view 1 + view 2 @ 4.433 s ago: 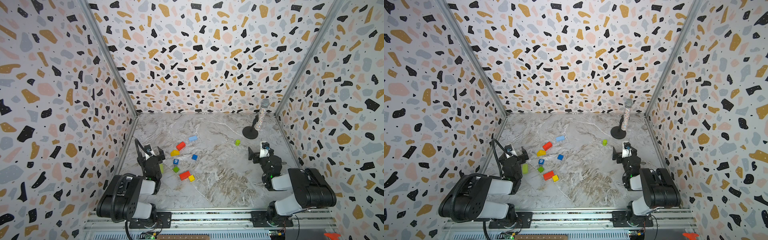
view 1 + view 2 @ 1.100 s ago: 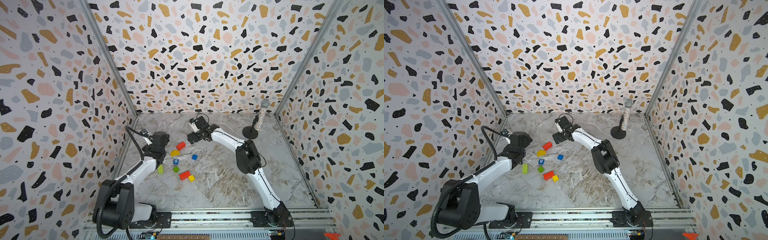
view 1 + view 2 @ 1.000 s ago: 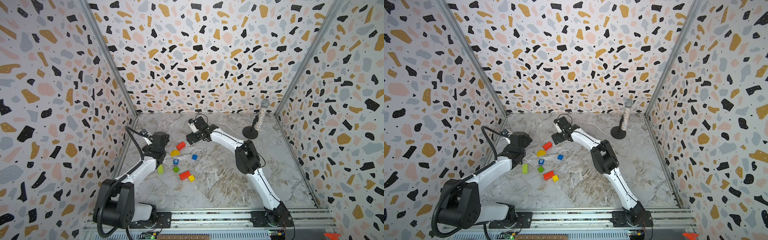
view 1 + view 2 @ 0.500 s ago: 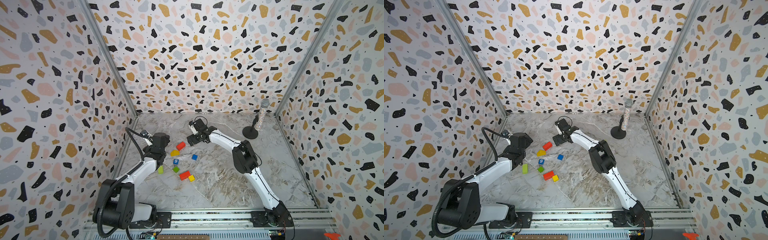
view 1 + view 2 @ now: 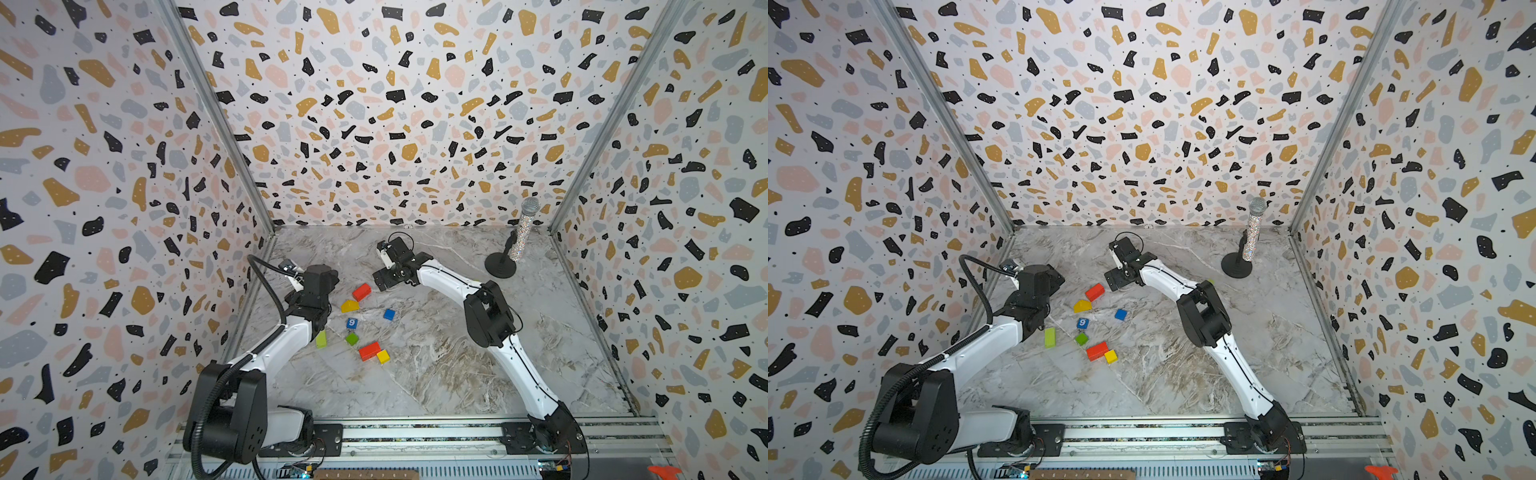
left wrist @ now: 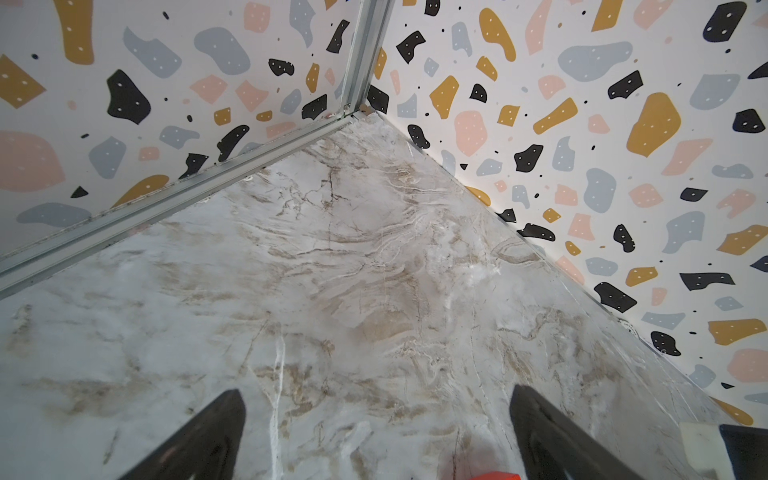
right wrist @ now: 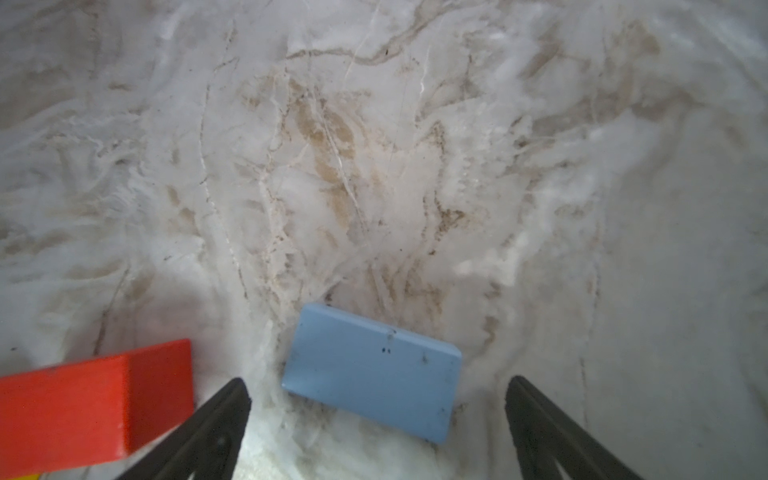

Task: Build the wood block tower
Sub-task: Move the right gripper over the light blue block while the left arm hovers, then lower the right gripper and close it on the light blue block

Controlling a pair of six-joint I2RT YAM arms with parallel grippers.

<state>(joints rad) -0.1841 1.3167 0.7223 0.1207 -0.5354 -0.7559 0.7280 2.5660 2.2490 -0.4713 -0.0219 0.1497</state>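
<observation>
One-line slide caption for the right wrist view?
Open right gripper lined up on a light blue brick on the marble table, red brick alongside.

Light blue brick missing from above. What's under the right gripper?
The light blue brick, flat on the marble between open fingers, untouched. In both top views the right gripper covers it.

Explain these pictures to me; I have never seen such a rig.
Two robot arms stand in a speckled-walled booth. Both top views look down on the whole scene; the other two come from cameras on each wrist. On the marble-look floor lie loose painted blocks, including a red brick, a yellow half-round, a blue cube marked 9 and a green cube; a glittery microphone stands at the back. No tower exists yet. The right gripper is open astride a light blue brick, not gripping. The left gripper is open and empty.
</observation>
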